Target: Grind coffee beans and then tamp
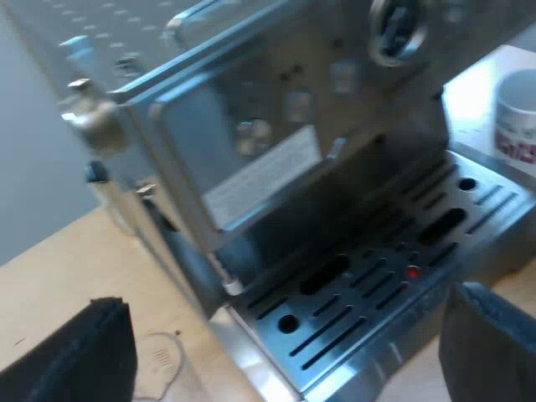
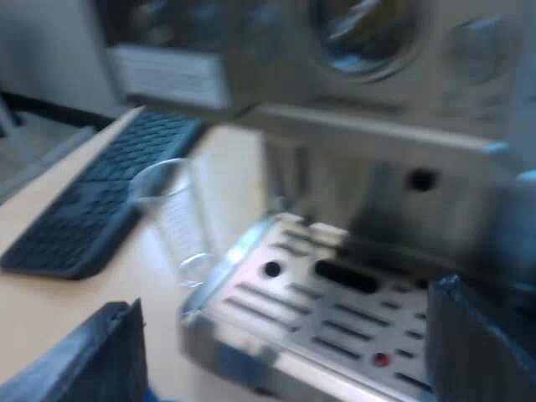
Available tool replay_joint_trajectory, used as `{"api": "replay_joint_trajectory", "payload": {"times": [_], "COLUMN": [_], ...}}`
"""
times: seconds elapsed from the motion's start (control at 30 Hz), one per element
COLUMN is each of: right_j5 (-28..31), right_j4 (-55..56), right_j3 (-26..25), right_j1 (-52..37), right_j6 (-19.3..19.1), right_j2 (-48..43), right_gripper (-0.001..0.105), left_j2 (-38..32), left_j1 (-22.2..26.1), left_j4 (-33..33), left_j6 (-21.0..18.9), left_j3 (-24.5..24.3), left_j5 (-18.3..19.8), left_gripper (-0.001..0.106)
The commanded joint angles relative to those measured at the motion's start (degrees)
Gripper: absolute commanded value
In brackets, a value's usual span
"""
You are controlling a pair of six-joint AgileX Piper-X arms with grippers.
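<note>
The steel espresso machine [image 1: 276,126] fills much of the left wrist view, seen tilted, with its slotted drip tray [image 1: 377,285] beneath. My left gripper [image 1: 285,368] hangs open over the tray's near edge, nothing between its fingers [image 1: 84,356]. A clear measuring glass [image 1: 163,360] stands on the wooden table beside the tray. In the right wrist view the espresso machine [image 2: 377,100] faces me, with its drip tray [image 2: 335,310] below. My right gripper [image 2: 285,360] is open and empty before the tray. The measuring glass [image 2: 172,218] stands next to the tray's corner.
A white mug [image 1: 517,113] with red print stands on the table beyond the machine's far side. A dark keyboard [image 2: 100,201] lies on the table past the measuring glass. A small red dot [image 1: 412,272] shows on the drip tray.
</note>
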Motion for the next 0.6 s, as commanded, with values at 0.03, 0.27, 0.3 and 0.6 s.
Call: {"api": "replay_joint_trajectory", "payload": {"times": [0.03, 0.27, 0.3, 0.6], "right_j5": [-0.92, -3.44, -3.44, -3.44], "right_j4": [4.21, 8.56, 9.70, 20.01], "right_j3": [-2.20, -3.01, -3.01, -3.01], "right_j1": [-3.57, -12.83, -14.31, -26.32], "right_j6": [-1.04, -3.29, -3.44, -5.90], "right_j2": [-1.24, -8.33, -9.87, -19.84], "right_gripper": [0.070, 0.070, 0.070, 0.070], "left_j2": [-0.38, -0.38, -0.38, -0.38], "left_j1": [3.79, 15.33, 16.57, 22.10], "left_j4": [-0.28, -0.34, -0.78, -1.41], "left_j6": [-1.19, -2.52, -3.71, -7.00], "left_j3": [-1.25, -3.82, -3.87, -3.86], "left_j5": [-0.11, 7.39, 7.96, 8.41], "left_gripper": [0.083, 0.083, 0.083, 0.083]}}
